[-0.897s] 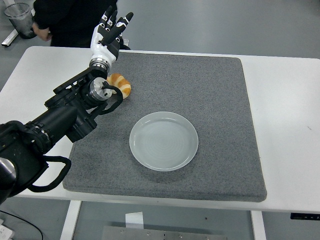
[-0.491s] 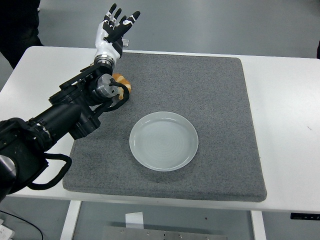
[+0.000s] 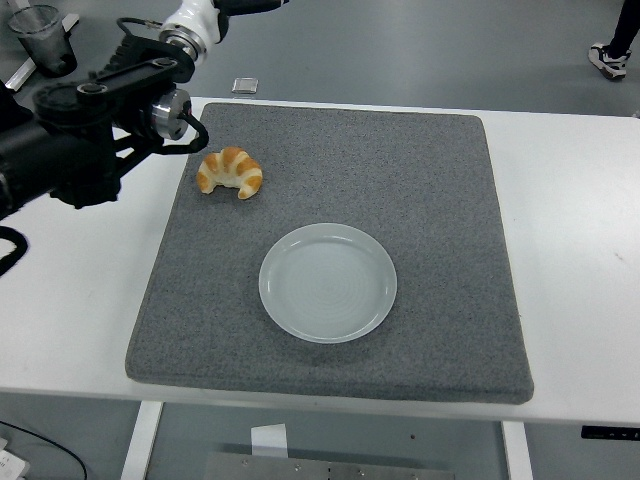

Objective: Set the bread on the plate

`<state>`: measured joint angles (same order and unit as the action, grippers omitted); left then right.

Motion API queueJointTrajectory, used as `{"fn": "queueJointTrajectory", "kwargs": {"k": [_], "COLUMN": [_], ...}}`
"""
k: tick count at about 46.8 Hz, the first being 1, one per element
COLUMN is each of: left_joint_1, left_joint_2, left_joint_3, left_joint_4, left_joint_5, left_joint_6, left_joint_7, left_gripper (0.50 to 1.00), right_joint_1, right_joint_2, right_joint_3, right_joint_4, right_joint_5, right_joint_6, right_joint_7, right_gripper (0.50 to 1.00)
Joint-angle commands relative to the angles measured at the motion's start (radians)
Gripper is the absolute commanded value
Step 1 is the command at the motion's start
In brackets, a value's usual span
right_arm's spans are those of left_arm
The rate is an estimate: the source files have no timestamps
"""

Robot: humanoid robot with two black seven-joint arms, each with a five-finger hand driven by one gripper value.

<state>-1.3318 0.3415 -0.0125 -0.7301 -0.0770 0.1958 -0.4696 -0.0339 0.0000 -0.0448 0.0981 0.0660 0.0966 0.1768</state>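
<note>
I can see the croissant lying on the gray mat, near its far left corner. It is bent like a little moon, with both tips pointing toward me. The plate sits in the middle of the mat, well apart from the bread, and nothing is on it yet. So the job is not done.

I think this bread will be very light and soft. The crust looks flaky, so a hard squeeze would crush it or break bits off. It should not be slippery. The best place to hold it, I think, is the fat middle part, with fingers on the 2 long sides. The thin tips look weak and could snap or bend.

My left arm is up over the far left part of the white table, beside the mat. It is near the croissant but not touching it. The left hand goes off the top of the picture, so I cannot tell if it is open or closed. It holds no bread, since the bread is on the mat.

My right arm is not in the picture. A dark bin stands beyond the table at the top left.
</note>
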Motion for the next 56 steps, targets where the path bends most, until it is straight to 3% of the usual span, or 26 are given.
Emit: {"fn": "queueJointTrajectory", "kwargs": {"k": [1, 5, 11, 18, 28, 49, 56], "left_joint_1": [-0.067, -0.159, -0.273, -0.354, -0.325, -0.241, -0.202], "left_joint_2": [0.082, 0.145, 0.186, 0.225, 0.237, 0.225, 0.218], "left_joint_3": [0.121, 0.284, 0.466, 0.624, 0.68, 0.691, 0.695], "left_joint_4": [-0.109, -0.193, -0.268, -0.29, -0.272, -0.229, -0.201], "left_joint_5": [0.005, 0.019, 0.02, 0.097, 0.443, 0.842, 0.933], "left_joint_6": [-0.006, -0.007, -0.021, -0.078, -0.078, -0.061, -0.013], "left_joint_7": [0.003, 0.002, 0.002, -0.004, -0.008, -0.014, -0.021], "left_gripper": [1.0, 1.0, 1.0, 1.0, 1.0, 1.0, 1.0], "right_joint_1": [0.0, 0.0, 0.0, 0.0, 0.0, 0.0, 0.0], "right_joint_2": [0.0, 0.0, 0.0, 0.0, 0.0, 0.0, 0.0], "right_joint_3": [0.0, -0.001, 0.0, 0.0, -0.001, 0.0, 0.0], "right_joint_4": [0.0, 0.0, 0.0, 0.0, 0.0, 0.0, 0.0], "right_joint_5": [0.0, 0.0, 0.0, 0.0, 0.0, 0.0, 0.0], "right_joint_6": [0.0, 0.0, 0.0, 0.0, 0.0, 0.0, 0.0], "right_joint_7": [0.0, 0.0, 0.0, 0.0, 0.0, 0.0, 0.0], "right_gripper": [0.932, 0.932, 0.932, 0.932, 0.932, 0.932, 0.932]}}
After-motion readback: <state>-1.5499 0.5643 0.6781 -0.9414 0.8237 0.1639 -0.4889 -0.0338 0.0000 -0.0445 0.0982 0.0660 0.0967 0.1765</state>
